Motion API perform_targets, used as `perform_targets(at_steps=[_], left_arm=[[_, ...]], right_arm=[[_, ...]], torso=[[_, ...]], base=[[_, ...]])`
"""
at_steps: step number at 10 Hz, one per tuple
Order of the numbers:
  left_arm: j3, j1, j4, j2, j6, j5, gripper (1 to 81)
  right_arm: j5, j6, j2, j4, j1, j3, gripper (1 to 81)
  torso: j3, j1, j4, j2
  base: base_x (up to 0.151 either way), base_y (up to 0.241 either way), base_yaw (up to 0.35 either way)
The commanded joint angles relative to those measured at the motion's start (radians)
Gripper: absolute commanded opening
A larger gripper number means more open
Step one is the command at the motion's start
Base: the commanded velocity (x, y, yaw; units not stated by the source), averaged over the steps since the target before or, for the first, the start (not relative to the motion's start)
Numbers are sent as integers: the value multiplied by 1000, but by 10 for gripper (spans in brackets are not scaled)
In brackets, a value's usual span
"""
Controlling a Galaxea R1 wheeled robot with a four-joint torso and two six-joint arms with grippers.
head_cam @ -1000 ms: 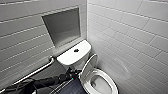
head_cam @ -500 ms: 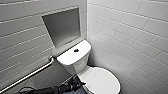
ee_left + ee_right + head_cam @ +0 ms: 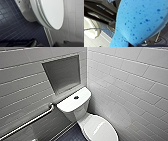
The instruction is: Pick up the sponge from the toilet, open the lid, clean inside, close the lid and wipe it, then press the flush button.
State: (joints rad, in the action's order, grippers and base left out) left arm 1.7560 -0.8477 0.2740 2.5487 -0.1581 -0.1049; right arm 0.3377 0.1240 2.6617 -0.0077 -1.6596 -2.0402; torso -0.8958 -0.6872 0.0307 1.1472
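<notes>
The white toilet (image 3: pixel 75 110) stands in the corner with its lid (image 3: pixel 100 128) lying shut over the bowl. The round dark flush button (image 3: pixel 76 97) sits in the middle of the flat tank top. From the left wrist view I see the bowl (image 3: pixel 27 13) from the side, low down, with the shut lid (image 3: pixel 52 12) close by. My left gripper is open and holds nothing. The bright blue speckled sponge (image 3: pixel 140 21) sits right in front of the right wrist camera, with my right gripper shut on it.
A metal grab bar (image 3: pixel 30 122) runs along the left tiled wall, below a recessed niche (image 3: pixel 62 74). The right tiled wall (image 3: pixel 75 18) stands close beside the bowl. Dark blue floor tiles (image 3: pixel 12 27) lie around the toilet's base.
The dark arm that reached in at the lower left beside the toilet has drawn back out of the head view. The lid now lies flat and shut.
</notes>
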Motion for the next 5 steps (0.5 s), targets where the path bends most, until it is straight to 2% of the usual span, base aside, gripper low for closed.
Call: perform_targets(at_steps=[1,3,5], left_arm=[[-49,-191,-311,-77,6,-90,811],[-26,-340,-444,-90,5,-87,811],[53,-434,-529,-76,5,-75,811]], right_arm=[[-83,0,25,-31,-23,-61,10],[-75,-12,43,-34,-18,-100,10],[-75,-11,40,-57,-10,-69,10]], torso=[[0,0,0,0],[0,0,0,0],[0,0,0,0]], base=[[0,0,0],[0,0,0],[0,0,0]])
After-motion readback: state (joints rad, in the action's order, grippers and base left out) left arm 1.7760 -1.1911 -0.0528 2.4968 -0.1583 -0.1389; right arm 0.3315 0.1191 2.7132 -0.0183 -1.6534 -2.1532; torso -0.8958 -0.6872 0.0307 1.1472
